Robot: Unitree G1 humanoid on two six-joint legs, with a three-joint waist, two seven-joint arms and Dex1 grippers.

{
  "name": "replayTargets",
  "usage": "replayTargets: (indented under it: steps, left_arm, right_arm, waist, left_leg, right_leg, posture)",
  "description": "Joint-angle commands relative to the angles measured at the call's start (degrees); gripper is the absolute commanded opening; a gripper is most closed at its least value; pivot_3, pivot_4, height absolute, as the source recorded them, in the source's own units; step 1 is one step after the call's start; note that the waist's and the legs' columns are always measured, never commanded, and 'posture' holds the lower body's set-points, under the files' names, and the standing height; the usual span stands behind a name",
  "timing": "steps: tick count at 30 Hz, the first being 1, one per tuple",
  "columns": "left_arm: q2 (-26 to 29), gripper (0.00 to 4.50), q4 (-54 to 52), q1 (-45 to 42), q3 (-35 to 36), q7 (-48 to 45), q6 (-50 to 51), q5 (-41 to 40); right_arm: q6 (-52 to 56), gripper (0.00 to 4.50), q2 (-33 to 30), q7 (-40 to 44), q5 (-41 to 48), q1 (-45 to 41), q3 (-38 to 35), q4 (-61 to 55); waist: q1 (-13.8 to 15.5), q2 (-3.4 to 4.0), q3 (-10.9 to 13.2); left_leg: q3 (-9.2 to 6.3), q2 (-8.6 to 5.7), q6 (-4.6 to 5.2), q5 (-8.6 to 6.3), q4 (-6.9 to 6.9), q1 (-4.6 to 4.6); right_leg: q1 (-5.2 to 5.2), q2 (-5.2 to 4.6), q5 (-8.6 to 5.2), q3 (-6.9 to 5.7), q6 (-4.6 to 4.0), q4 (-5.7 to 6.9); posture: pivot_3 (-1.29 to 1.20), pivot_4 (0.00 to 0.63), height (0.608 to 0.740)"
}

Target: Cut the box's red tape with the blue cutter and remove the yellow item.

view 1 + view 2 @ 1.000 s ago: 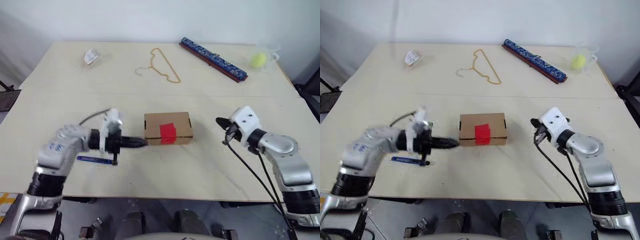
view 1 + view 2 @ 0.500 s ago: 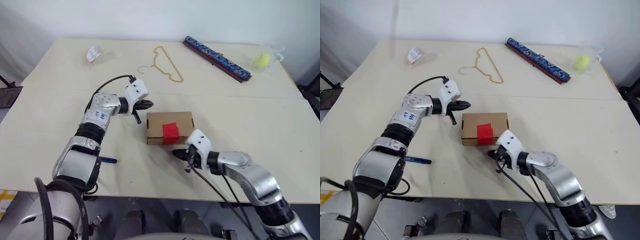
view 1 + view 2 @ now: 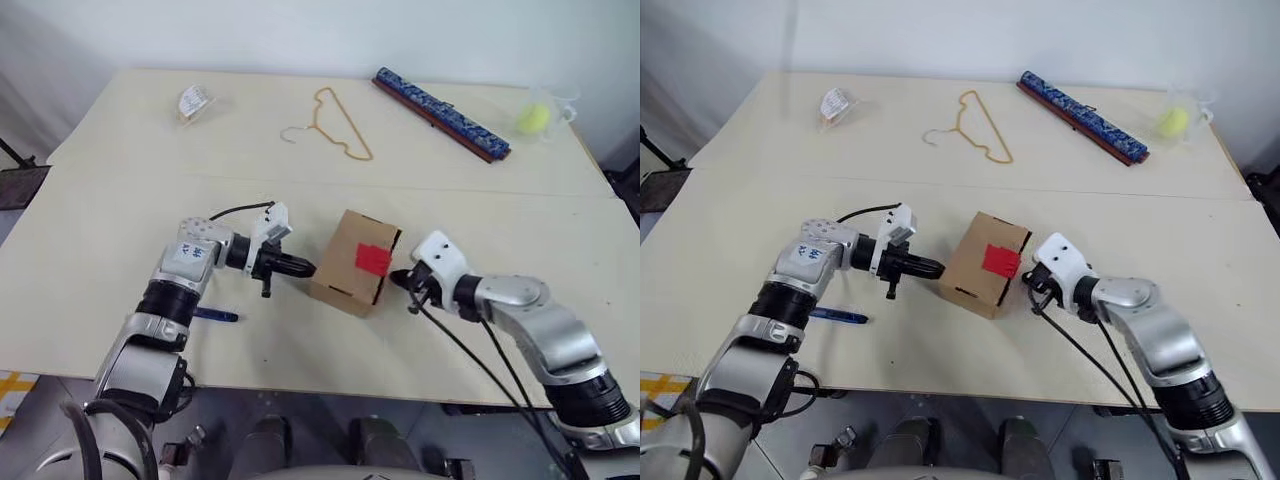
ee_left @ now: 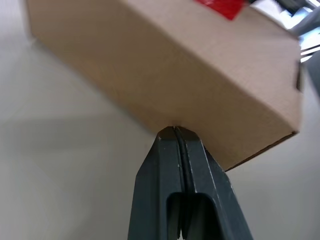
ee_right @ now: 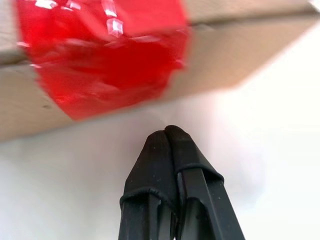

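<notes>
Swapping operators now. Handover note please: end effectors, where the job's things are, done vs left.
Left end effector: shut, empty, tip against the box's side.
Right end effector: shut, empty, just off the box's red tape.
Box: mid-table, skewed, between both arms, closed, tape uncut.
Cutter: flat on the table beside the left forearm, not picked up.
Yellow item: not seen, presumably in the box.
Done: nothing yet.
Left: grasp cutter, cut tape, open box, take the item out.
</notes>
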Motion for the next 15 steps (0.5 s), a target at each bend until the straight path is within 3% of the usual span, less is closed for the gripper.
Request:
replayTargets:
  steps: [1, 7, 15]
  left_arm:
    - [-3.2, 0.01, -9.6, 3.8, -1.2, 3.8, 4.7, -2.4]
    - [-7.2, 0.01, -18.3, 8.1, -4.1, 9.5, 10.3, -2.7]
    - [-8.8, 0.01, -18.4, 8.7, -4.7, 14.6, 10.4, -2.8]
  right_arm:
    - [-4.2, 0.00, -2.7, 4.2, -0.6, -2.6, -1.1, 3.4]
    - [-8.9, 0.00, -2.2, 7.3, -1.8, -6.3, 0.0, 9.1]
    - [-14.0, 0.00, -2.1, 8.2, -5.0, -8.6, 0.1, 15.5]
  waist:
    - [-0.1, 0.03, 0.0]
    - [-0.1, 0.06, 0.0]
    - [0.0, 0.07, 0.0]
  left_leg:
    - [0.01, -0.01, 0.00, 0.00, 0.00, 0.00]
    - [0.03, 0.00, 0.00, 0.00, 0.03, 0.01]
    - [0.04, -0.04, -0.01, 0.01, 0.10, 0.01]
  right_leg:
    - [0.00, -0.01, 0.00, 0.01, 0.00, 0.00]
    - [-0.01, 0.00, 0.02, 0.05, 0.04, 0.00]
    - [0.02, -0.03, 0.03, 0.04, 0.05, 0.01]
  posture:
    - [0.00, 0.150, 0.740]
    - [0.00, 0.150, 0.740]
    - [0.00, 0.150, 0.740]
